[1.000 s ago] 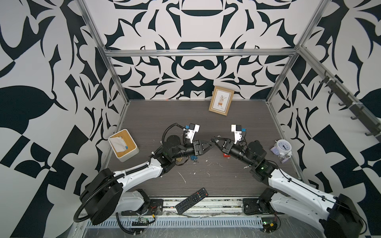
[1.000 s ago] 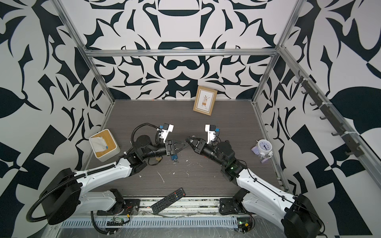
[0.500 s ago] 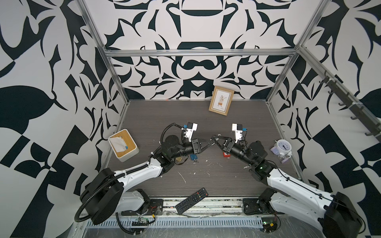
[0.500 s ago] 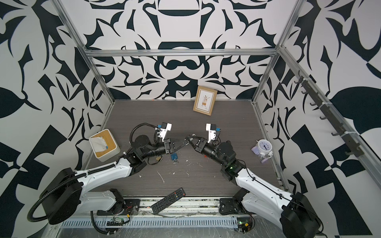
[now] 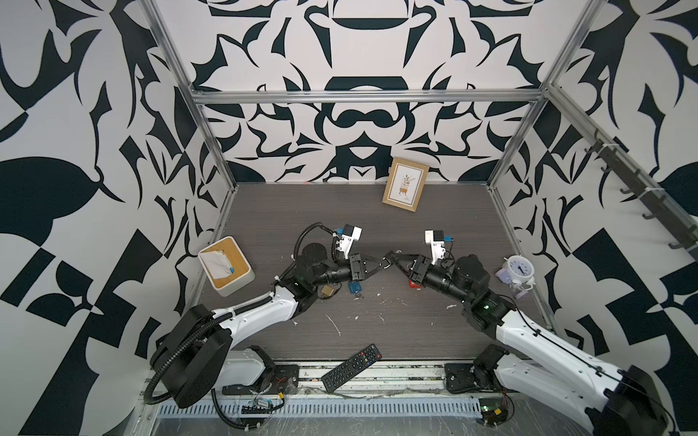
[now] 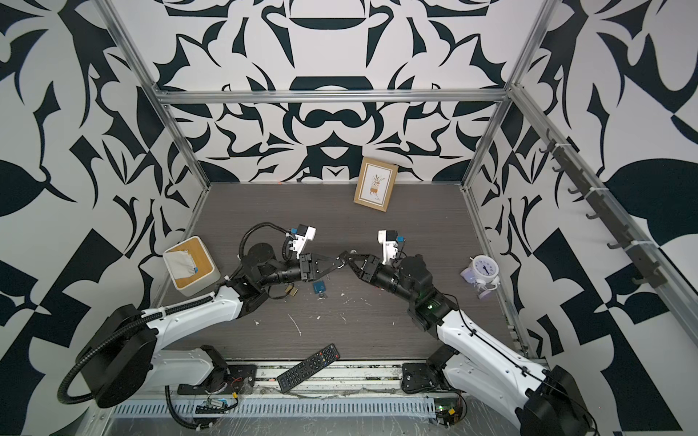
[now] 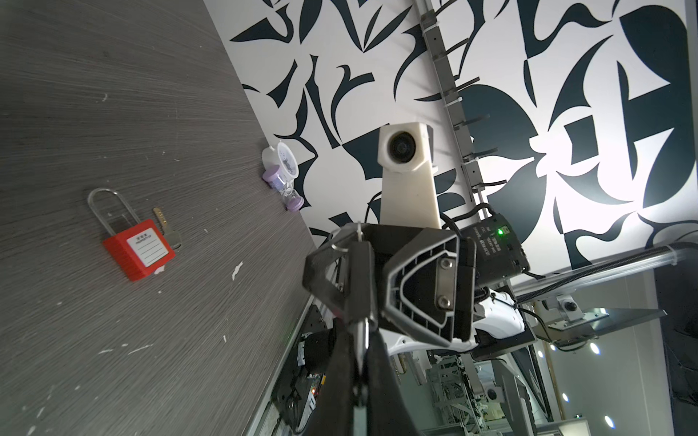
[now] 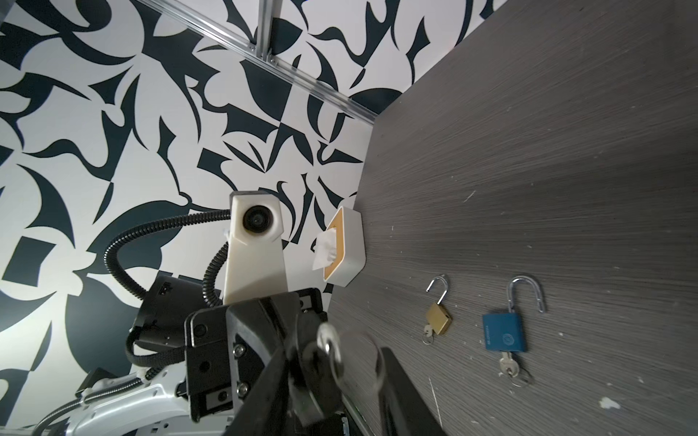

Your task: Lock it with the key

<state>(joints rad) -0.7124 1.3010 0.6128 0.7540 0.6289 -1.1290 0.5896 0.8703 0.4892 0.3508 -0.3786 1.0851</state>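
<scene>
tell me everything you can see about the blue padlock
The blue padlock lies flat on the dark wood-grain table, apart from the brass padlock beside it. Its body looks metal, with a round emblem. The silver shackle stands open, and a ringed key sits in its keyhole. Only table and key touch it.

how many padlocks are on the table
3: red padlock under the right arm, brass padlock beside the left arm, blue padlock next to it; arms could hide more.
</scene>
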